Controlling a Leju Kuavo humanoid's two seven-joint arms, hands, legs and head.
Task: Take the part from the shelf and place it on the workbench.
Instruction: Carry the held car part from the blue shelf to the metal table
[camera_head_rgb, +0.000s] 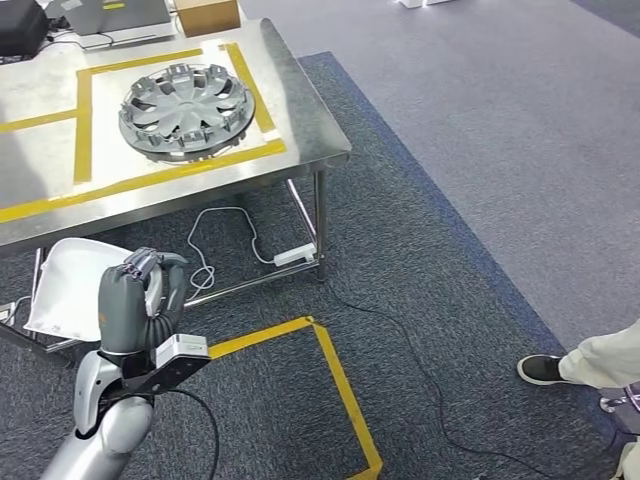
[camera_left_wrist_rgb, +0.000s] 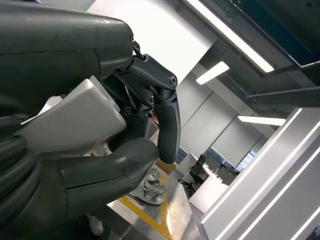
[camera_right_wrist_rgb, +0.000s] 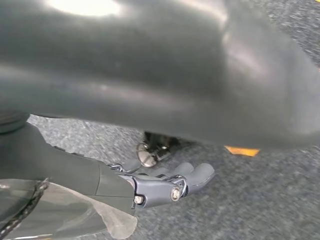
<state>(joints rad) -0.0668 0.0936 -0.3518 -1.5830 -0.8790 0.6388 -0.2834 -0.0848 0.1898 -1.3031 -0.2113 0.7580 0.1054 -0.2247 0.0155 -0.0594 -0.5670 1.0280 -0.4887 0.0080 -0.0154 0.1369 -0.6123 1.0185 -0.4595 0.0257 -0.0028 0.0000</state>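
With the hubcap (camera_head_rgb: 186, 108) lying flat inside the bench's (camera_head_rgb: 317, 120) yellow tape frame, I read placement as done, while my left hand (camera_head_rgb: 140, 300) hangs curled around a white part and my right hand (camera_right_wrist_rgb: 166, 182) looks loosely spread, I think.

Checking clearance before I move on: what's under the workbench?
Under the workbench: a white power strip with its white cable on carpet. A white part in the left robot hand hides the rest.

white power strip (camera_head_rgb: 294, 256) on the carpet under the table's right end, white cable looped beside it | cardboard box (camera_head_rgb: 206, 14) at top centre | person's black shoe (camera_head_rgb: 540, 369) at lower right | yellow tape outline (camera_head_rgb: 341, 385) on the carpet, bottom centre | black bag (camera_head_rgb: 21, 25) at upper left
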